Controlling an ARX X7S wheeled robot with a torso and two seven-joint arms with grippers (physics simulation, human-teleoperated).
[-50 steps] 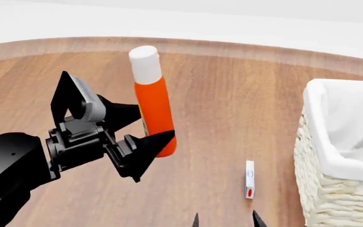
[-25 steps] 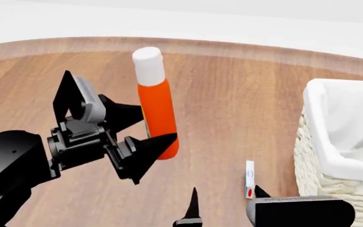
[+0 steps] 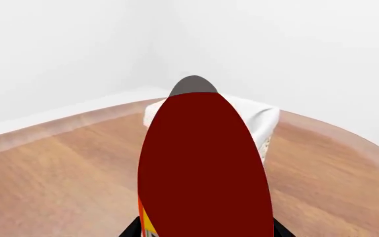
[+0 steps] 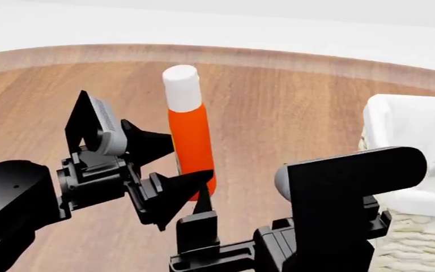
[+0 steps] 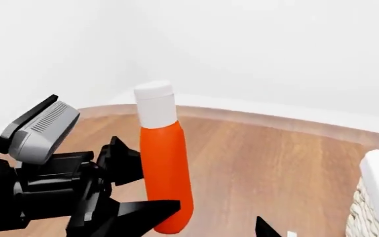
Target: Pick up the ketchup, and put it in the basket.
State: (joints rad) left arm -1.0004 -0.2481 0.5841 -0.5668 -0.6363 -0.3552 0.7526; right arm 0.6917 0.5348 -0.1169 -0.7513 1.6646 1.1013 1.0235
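Note:
The ketchup (image 4: 190, 141), a red-orange bottle with a white cap, stands nearly upright over the wooden table. My left gripper (image 4: 192, 162) is shut on its lower body, one black finger on each side. In the left wrist view the ketchup (image 3: 203, 168) fills the middle as a dark red shape. The right wrist view shows the ketchup (image 5: 165, 173) held by the left arm. The basket (image 4: 410, 122), cream wicker with a white liner, stands at the right. My right gripper (image 4: 237, 212) is open and holds nothing, low in front of the bottle; one fingertip (image 5: 263, 228) shows.
The round wooden table (image 4: 278, 102) ends in a curved far edge with a white wall behind it. The right arm's black camera mount (image 4: 346, 187) hides the table between the bottle and the basket. The basket (image 3: 260, 118) sits behind the bottle in the left wrist view.
The left gripper has carried the ketchup slightly to the right. The right arm has risen from the bottom edge into the head view and now covers the small box.

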